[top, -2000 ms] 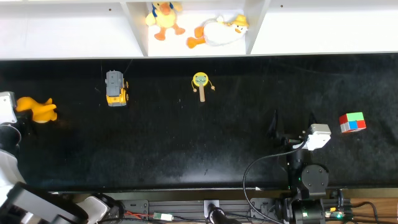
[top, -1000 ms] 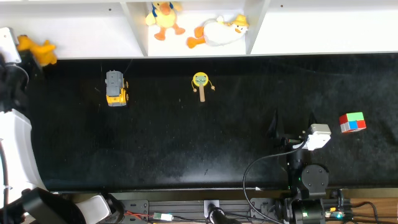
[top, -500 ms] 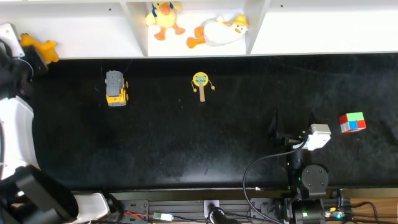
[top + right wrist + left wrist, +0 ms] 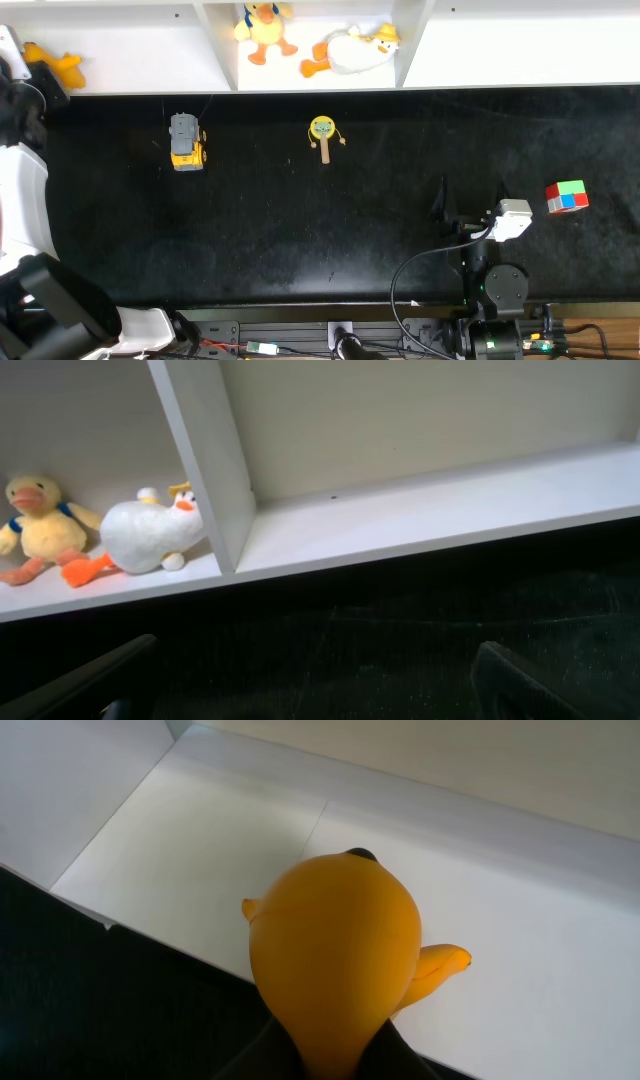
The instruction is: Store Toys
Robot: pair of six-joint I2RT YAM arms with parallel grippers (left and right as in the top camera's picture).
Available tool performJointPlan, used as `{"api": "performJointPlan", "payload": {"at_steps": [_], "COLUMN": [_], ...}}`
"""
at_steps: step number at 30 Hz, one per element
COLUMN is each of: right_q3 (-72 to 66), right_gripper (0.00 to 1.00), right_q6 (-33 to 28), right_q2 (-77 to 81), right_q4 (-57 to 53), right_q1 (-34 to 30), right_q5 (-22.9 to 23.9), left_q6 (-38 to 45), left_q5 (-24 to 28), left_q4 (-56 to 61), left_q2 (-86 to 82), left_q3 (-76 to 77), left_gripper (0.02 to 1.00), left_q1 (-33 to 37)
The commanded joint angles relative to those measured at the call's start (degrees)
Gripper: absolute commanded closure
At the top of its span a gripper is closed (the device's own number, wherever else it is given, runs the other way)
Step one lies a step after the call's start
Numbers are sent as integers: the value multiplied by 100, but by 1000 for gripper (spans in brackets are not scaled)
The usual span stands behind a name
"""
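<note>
My left gripper (image 4: 38, 80) is at the far left, shut on an orange rubber duck (image 4: 52, 63), which it holds over the front edge of the left white shelf compartment (image 4: 520, 970). Up close the orange duck (image 4: 335, 960) hides the fingers. A yellow toy truck (image 4: 186, 141), a small green rattle on a stick (image 4: 323, 135) and a colour cube (image 4: 567, 196) lie on the black table. My right gripper (image 4: 468, 203) rests open near the front right, with nothing between its fingers (image 4: 80, 675).
The middle shelf compartment holds a yellow plush duck (image 4: 264, 26) and a white plush goose (image 4: 352, 50). A white divider (image 4: 205, 460) separates it from the right compartment (image 4: 440, 500). Cables run along the table's front edge.
My left arm lifted the orange duck from the table's left side and carried it up to the left shelf compartment. The right arm has not moved.
</note>
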Motion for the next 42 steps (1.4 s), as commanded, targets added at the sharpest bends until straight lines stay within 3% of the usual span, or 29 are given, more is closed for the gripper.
{"api": "performJointPlan", "payload": {"at_steps": [1,21,26,31,32,42], "right_q3": [-79,-79,-79,-79,-79,-79], "right_gripper": [7,5,7,7,7,5], "right_q6": [-17,-17,-17,-17,-17,-17], "right_q2": [-63,-63,-63,-63,-63,-63], "right_q4": [17,17,17,17,17,17], "right_q1": [-22,-22,-22,-22,-22,-22], "right_q5": [-39,-39,-39,-39,-39,-39], "left_q6": [-170,-186,-186,-188,-186,-186], "left_q5": [-85,-85,-83,-85,-85,-83], "left_q4": [37,289,304,313,317,391], "left_q2": [155,461,461,459,459,459], "left_q3": [186,188,188,188,188,188], "left_gripper": [943,906,687,97,20,20], "left_q1": [-28,-251,-251,-251,-251,-258]}}
